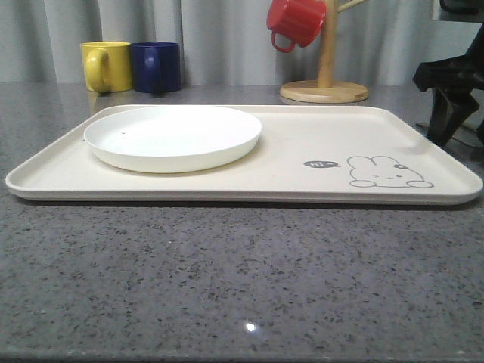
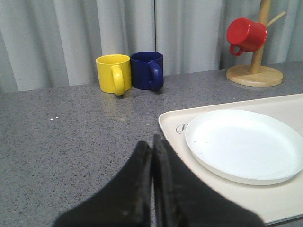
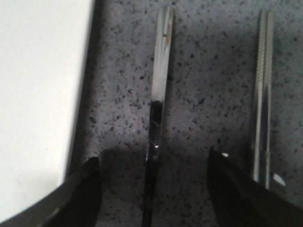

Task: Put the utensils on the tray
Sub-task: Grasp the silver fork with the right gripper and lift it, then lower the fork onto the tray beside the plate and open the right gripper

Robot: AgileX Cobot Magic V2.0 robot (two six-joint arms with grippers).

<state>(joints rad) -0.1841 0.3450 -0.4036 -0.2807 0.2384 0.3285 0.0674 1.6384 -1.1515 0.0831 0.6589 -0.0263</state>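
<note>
The right gripper (image 3: 154, 187) has its jaws spread around a slim utensil handle (image 3: 159, 66), possibly the fork, beside the tray (image 3: 38, 94).

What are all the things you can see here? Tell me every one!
tray: one, cream with a grey bunny drawing, on the grey counter
plate: one, white, on the tray's left part
mugs: yellow mug and blue mug side by side behind the tray; red mug hanging on the wooden mug tree
utensils: two slim silver handles, one between the right pincer's fingers, another beside it, on the counter next to the tray
left pincer: black, closed
right pincer: black, open
</note>
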